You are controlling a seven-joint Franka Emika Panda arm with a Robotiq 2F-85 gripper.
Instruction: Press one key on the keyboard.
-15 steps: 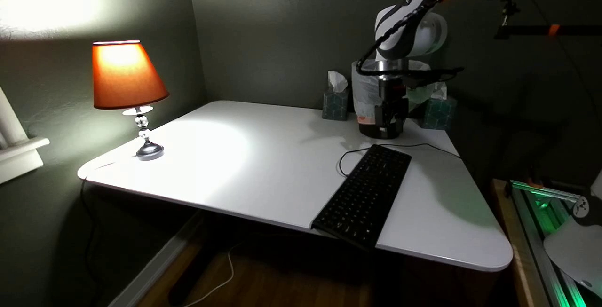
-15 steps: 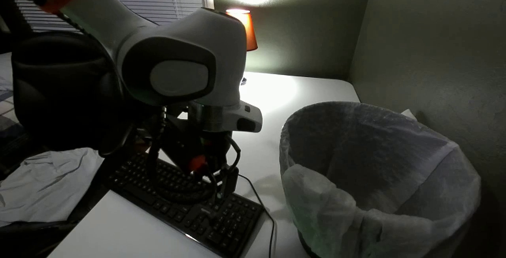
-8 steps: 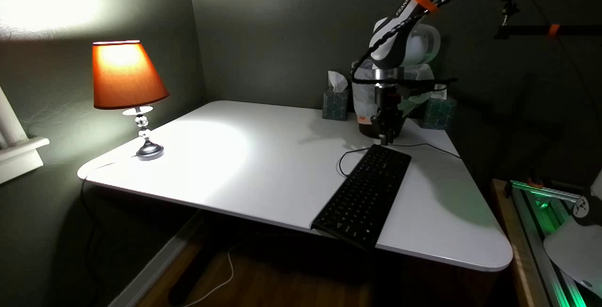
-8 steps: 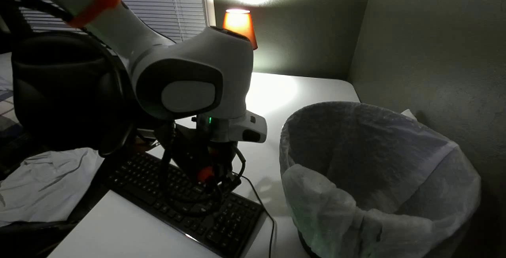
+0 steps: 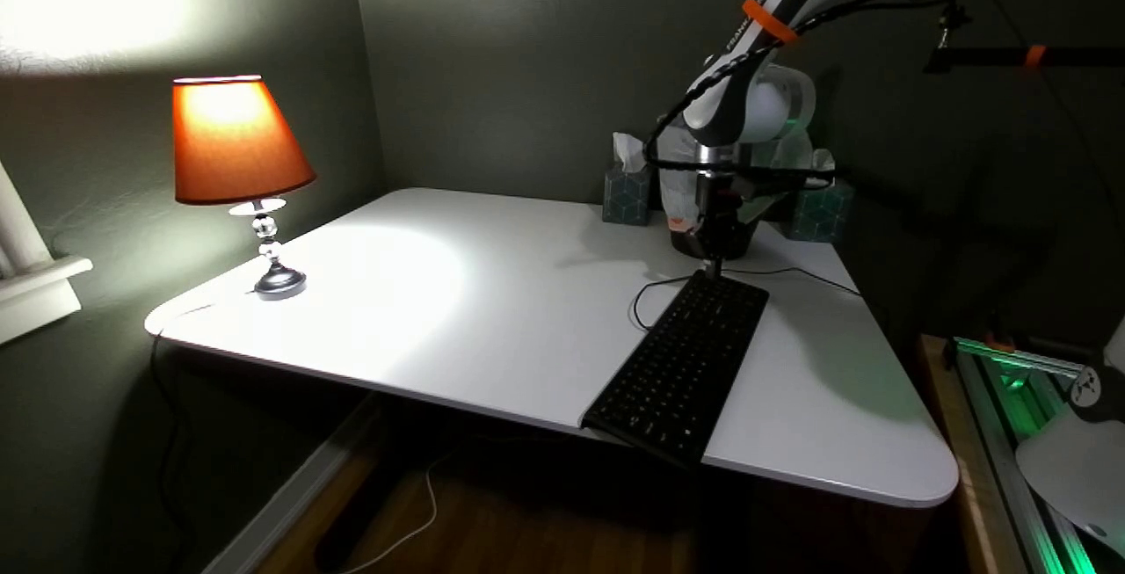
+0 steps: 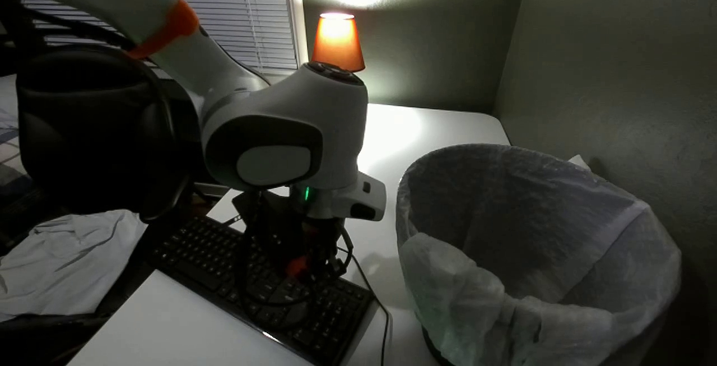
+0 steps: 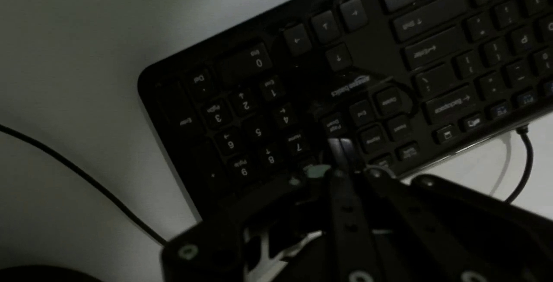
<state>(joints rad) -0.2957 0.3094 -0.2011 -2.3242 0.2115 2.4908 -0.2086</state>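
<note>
The black keyboard (image 5: 681,363) lies across the white desk, one end reaching past the front edge. My gripper (image 7: 341,141) points down over it near the number-pad end, its two fingertips pressed together with nothing between them. In the wrist view the tips overlap the area between the Page Down key (image 7: 332,124), the Home key (image 7: 372,139) and the 7 key (image 7: 298,143). An exterior view shows the shut gripper (image 5: 713,270) at the keyboard's far end. Whether the tips touch a key, I cannot tell. In another exterior view the arm and its cable hide the fingertips above the keyboard (image 6: 201,256).
A lined trash bin (image 6: 538,310) stands close beside the keyboard's far end. Two tissue boxes (image 5: 626,196) flank it. The keyboard's thin cable (image 7: 86,173) curls over the desk (image 5: 492,293). A lit orange lamp (image 5: 235,143) stands at the desk's left side, and a dark chair (image 6: 95,130) nearby.
The arm has come down, bringing the gripper to the keyboard's far end. Its fingers, apart a second ago, have closed together. The keyboard has stayed in place.
</note>
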